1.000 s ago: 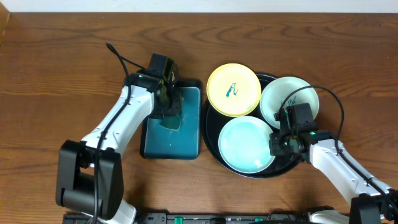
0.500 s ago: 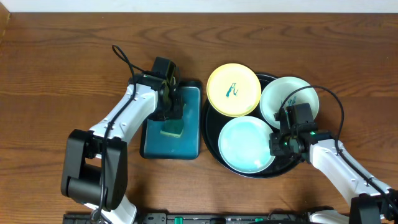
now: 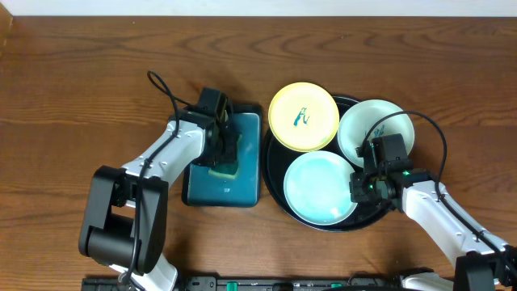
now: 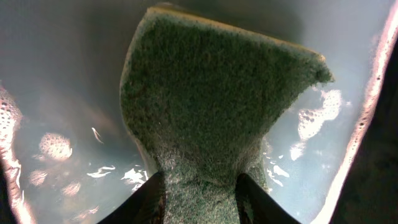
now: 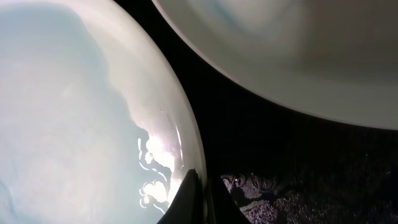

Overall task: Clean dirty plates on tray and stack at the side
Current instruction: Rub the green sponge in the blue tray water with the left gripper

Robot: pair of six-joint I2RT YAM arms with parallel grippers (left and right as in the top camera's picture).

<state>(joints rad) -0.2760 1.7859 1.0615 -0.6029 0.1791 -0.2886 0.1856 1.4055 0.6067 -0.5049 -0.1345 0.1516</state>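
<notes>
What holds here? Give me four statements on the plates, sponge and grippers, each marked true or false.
1. The yellow plate bears a teal stain. True.
2. The left gripper holds a plate. False: it pinches the sponge in the teal tray.
3. The front pale plate looks unstained. True.
4. The right gripper is wide open. False: it is shut, at the front pale plate's rim.

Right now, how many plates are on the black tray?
3: the yellow plate, stained, at the tray's far left; the white plate at far right, partly under the right arm; the mint plate nearest the robot. None seems hidden.
</notes>
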